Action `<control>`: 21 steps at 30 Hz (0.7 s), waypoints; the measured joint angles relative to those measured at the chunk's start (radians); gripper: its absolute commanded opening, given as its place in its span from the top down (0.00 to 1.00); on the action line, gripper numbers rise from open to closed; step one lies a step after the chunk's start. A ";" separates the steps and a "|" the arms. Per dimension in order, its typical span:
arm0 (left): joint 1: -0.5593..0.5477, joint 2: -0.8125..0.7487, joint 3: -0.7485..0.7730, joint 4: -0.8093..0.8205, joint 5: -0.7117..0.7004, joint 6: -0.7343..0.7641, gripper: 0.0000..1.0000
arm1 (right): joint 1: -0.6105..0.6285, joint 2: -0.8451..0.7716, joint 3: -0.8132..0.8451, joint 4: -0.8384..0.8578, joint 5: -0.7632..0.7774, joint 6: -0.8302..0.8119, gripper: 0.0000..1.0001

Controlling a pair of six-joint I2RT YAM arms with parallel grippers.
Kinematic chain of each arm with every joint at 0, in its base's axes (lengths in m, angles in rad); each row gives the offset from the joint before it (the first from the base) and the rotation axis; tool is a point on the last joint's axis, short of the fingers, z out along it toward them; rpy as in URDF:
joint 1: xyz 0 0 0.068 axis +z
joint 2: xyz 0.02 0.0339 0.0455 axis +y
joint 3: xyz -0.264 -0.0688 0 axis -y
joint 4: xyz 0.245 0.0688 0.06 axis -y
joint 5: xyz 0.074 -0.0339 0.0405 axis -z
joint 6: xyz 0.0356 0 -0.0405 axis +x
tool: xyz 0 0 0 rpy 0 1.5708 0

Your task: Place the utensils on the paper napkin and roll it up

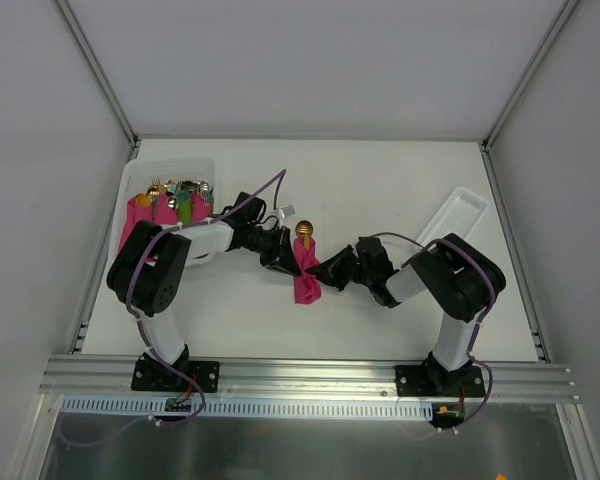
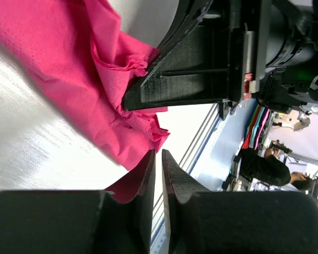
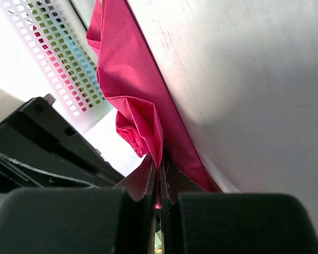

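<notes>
- Top view: the napkin [image 1: 305, 285] lies mid-desk as a crumpled roll, its long axis running from the near edge toward the far edge. The gold spoon bowl of the utensils [image 1: 303, 230] sticks out of its far end. The left hand [image 1: 296, 264] meets the roll from the left and the right hand [image 1: 322, 272] from the right, about equally close. Any further rolling looks to turn across that axis.
- Left wrist view: the left hand [image 2: 157, 174] is narrowed to a thin slit with light showing through. A napkin [image 2: 95, 79] fold lies against one finger; I cannot tell whether an edge is nipped. The right hand [image 2: 201, 69] presses the paper opposite.
- Right wrist view: the right hand [image 3: 159, 182] is closed tight, with a pleat of napkin [image 3: 132, 90] pinched between its fingers.
</notes>
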 measured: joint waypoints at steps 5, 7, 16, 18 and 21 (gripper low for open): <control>0.000 0.053 -0.006 0.001 0.014 0.011 0.94 | 0.000 0.000 0.002 -0.005 0.000 -0.001 1.00; 0.000 0.077 -0.007 0.000 0.013 0.012 0.95 | 0.000 0.000 0.003 -0.006 0.000 -0.001 1.00; 0.000 0.189 0.016 0.016 0.040 -0.011 1.00 | 0.000 -0.023 0.005 -0.054 0.003 -0.002 1.00; 0.000 0.204 0.028 0.017 0.045 -0.019 1.00 | 0.000 -0.034 0.010 -0.085 0.004 -0.002 1.00; 0.000 0.212 0.032 0.019 0.049 -0.031 1.00 | -0.001 -0.046 0.024 -0.134 0.007 -0.001 1.00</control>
